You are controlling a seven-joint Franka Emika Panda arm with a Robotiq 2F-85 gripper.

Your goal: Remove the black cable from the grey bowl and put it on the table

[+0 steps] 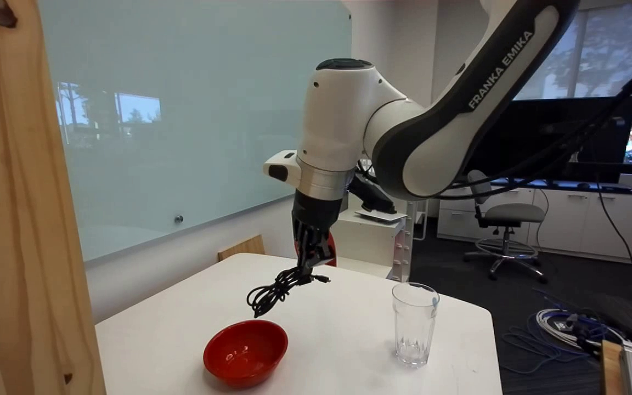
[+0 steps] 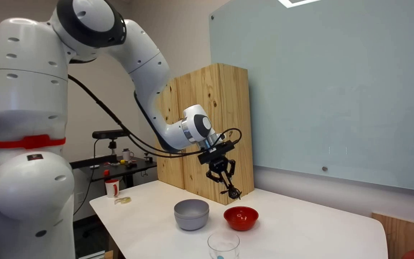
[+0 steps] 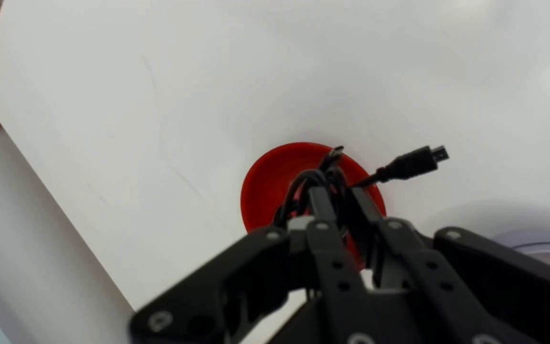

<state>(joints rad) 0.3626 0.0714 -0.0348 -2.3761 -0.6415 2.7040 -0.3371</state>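
Aloft in open air, the gripper (image 1: 305,267) pinches the black cable (image 1: 283,282), clear of the red bowl's rim (image 2: 241,219).

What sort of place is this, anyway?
Probably a robotics lab or office workspace: there is a robot arm, what looks like a large glass board and a wheeled chair.
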